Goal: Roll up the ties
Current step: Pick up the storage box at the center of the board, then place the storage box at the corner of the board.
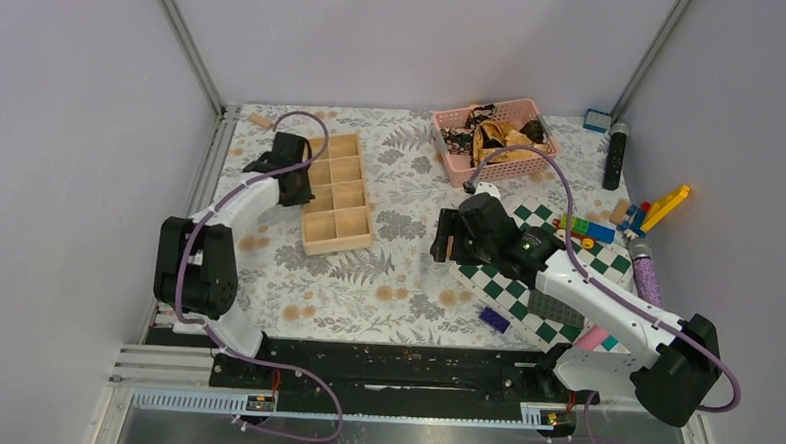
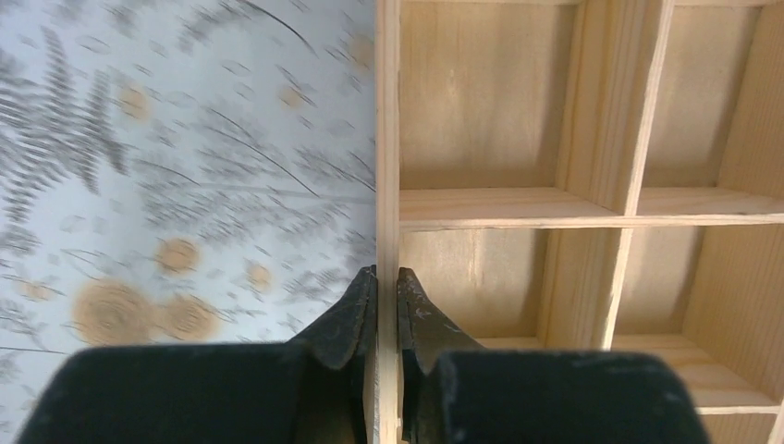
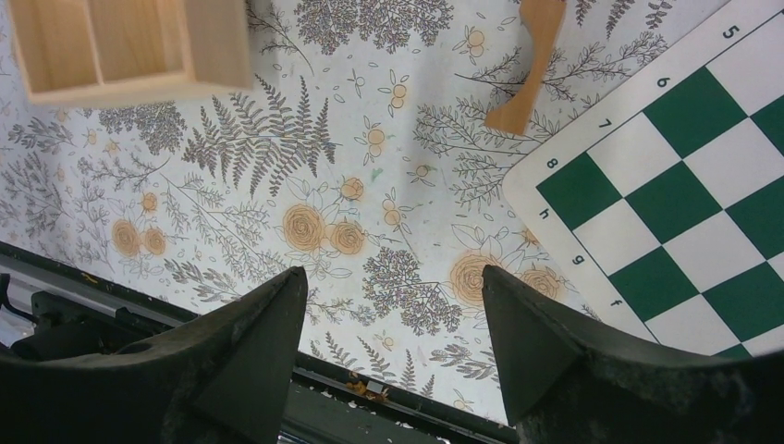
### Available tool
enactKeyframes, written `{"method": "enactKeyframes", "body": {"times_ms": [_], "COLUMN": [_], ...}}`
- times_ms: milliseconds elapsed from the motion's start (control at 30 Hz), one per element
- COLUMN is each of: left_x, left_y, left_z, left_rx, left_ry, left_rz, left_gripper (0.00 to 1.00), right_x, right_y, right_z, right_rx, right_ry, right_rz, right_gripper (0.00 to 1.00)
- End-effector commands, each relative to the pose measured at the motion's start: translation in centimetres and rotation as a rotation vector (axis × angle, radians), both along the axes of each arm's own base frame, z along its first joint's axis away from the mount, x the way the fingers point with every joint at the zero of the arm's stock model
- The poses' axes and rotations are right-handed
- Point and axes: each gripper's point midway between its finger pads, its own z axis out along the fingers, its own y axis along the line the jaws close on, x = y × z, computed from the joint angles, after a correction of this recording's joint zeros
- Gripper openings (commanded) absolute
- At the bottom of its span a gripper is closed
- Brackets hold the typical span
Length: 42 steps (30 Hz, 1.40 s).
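While the ties (image 1: pixel 495 138) are lying in the pink basket (image 1: pixel 441 134), the left pincer (image 2: pixel 386 276) is clenching the wooden tray (image 2: pixel 490 208) by its wall; the right pincer (image 3: pixel 393 277) is hovering released over the bench (image 3: pixel 370 185).

Soft, even light fills the top view, shadows faint. In the left wrist view the floral bench (image 2: pixel 166 185) blurs toward 9 o'clock, the wooden tray (image 2: pixel 518 203) sharper; the right wrist view is crisp.

Ties (image 1: pixel 495 136) lay unrolled and crumpled in a heap, shiny golden-tan one (image 1: pixel 500 143) in the middle, dark light-printed ones (image 1: pixel 461 137) beside it, inside pink basket (image 1: pixel 453 165), far right of centre.
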Motion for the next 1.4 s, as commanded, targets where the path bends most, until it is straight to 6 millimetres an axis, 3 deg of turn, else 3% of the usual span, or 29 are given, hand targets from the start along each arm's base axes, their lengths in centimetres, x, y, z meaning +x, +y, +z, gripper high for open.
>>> {"method": "enactKeyframes", "body": {"times_ms": [0,167,333,467,733,867,1100,1200,1367], "left_x": [5.1,7.6,9.2,9.3,8.8,9.1,9.4,9.3,9.3], "left_y": [4.2,9.7,13.3,15.6,20.0,22.5,25.1,25.4,26.3], "left_z": [5.0,7.0,8.4,7.7,4.0,3.5,2.2,1.6,1.5], "left_rx": [0.003,0.140,0.249,0.316,0.374,0.406,0.447,0.438,0.436], "left_ry": [-0.163,-0.155,-0.154,-0.093,0.062,0.112,0.149,0.161,0.162], "left_rz": [0.047,0.018,-0.015,-0.036,-0.011,0.038,0.133,0.139,0.170], "left_gripper": [0.00,0.00,0.00,0.00,0.00,0.00,0.00,0.00,0.15], "right_x": [0.4,0.4,0.5,0.3,-0.2,-0.6,-0.6,-0.6,-0.4], "right_y": [-0.6,-0.8,-0.4,0.3,1.0,0.8,0.5,0.8,1.2], "right_z": [0.7,0.8,0.9,1.2,1.1,0.9,0.8,0.7,0.8], "right_rx": [-0.013,-0.019,-0.018,-0.008,-0.030,-0.051,-0.069,-0.068,-0.066], "right_ry": [-0.046,-0.058,-0.051,-0.023,0.040,0.066,0.075,0.085,0.088], "right_rz": [-0.007,-0.008,0.013,0.038,0.082,0.089,0.085,0.090,0.102], "right_gripper": [0.77,0.78,0.78,0.78,0.79,0.78,0.80,0.81,0.82]}}
